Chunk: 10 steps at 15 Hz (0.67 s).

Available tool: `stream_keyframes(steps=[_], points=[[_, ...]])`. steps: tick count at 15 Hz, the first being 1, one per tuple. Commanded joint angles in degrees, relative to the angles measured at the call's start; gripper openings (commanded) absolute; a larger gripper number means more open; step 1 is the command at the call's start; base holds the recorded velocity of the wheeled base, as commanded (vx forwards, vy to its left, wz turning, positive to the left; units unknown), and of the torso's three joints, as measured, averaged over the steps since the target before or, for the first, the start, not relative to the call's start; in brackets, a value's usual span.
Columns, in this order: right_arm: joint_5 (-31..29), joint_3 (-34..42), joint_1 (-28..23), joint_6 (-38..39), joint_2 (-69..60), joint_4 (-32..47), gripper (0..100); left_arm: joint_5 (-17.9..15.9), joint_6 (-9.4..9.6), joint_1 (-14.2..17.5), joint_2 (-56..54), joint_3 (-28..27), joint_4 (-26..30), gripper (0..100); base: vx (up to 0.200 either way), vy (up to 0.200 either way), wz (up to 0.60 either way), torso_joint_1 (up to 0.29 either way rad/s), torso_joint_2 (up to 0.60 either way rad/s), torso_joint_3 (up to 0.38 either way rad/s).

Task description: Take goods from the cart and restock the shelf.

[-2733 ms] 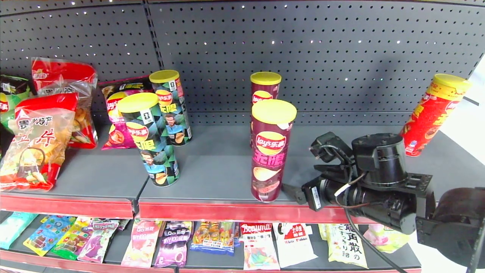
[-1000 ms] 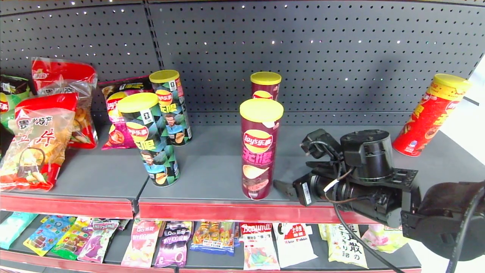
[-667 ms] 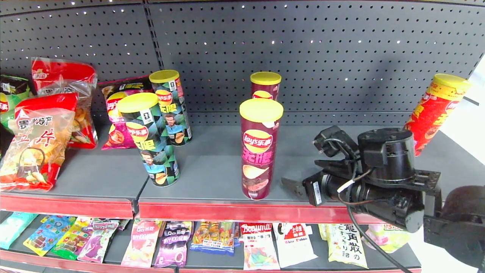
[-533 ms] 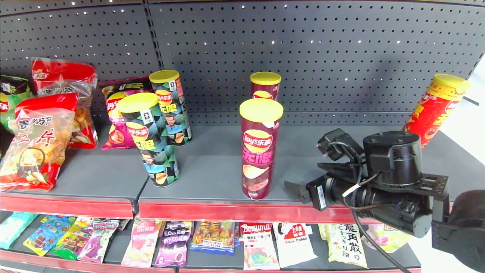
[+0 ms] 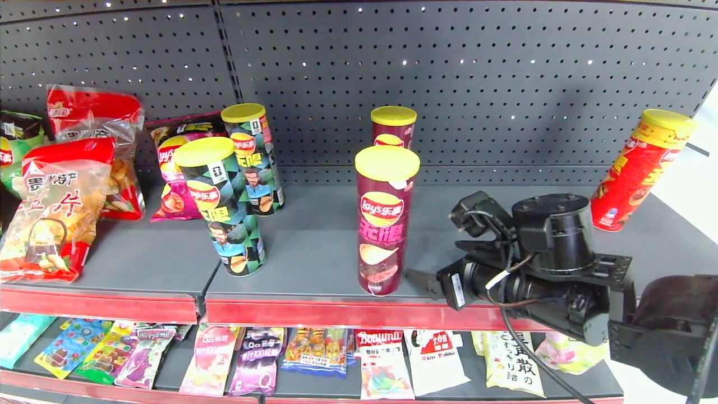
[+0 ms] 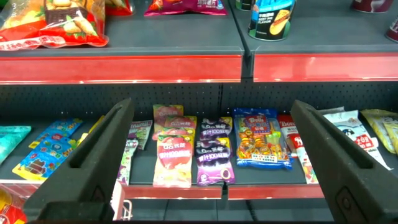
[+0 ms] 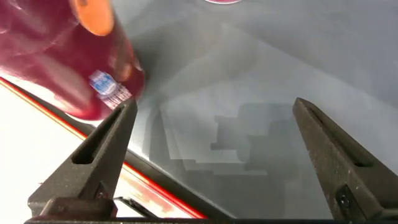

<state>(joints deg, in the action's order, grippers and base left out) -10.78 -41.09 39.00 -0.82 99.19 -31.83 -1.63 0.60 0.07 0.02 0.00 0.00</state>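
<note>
Right arm (image 5: 552, 247): extended level, pointing toward the robot's left.
Right pincer (image 7: 214, 106): jaws wide apart.
Left pincer (image 6: 212, 104): jaws wide apart.

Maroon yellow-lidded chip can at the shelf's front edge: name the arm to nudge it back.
Right, probably: its open claw sits beside the maroon cylindrical can on the grey shelf; the left claw faces the lower shelf.

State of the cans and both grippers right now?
front maroon can: upright at the front edge of the shelf, not gripped.
rear maroon can: upright, behind it.
front green can: upright, lid on.
right gripper: open, empty, beside the front maroon can.
left gripper: open, empty.
</note>
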Motion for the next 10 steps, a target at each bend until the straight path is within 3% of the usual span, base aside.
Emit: stream_keyframes(steps=[1,10], points=[[-0.12,-0.13,0.38,-0.06,1.26,0.01,100,0.05,0.02,0.01,-0.02,0.00,0.00,100,0.000,0.000,0.00,0.000,0.00,0.000],[-0.12,-1.09,1.08,-0.24,2.85,0.01,100,0.05,-0.07,0.01,-0.02,0.00,0.00,100,0.000,0.000,0.00,0.000,0.00,0.000]])
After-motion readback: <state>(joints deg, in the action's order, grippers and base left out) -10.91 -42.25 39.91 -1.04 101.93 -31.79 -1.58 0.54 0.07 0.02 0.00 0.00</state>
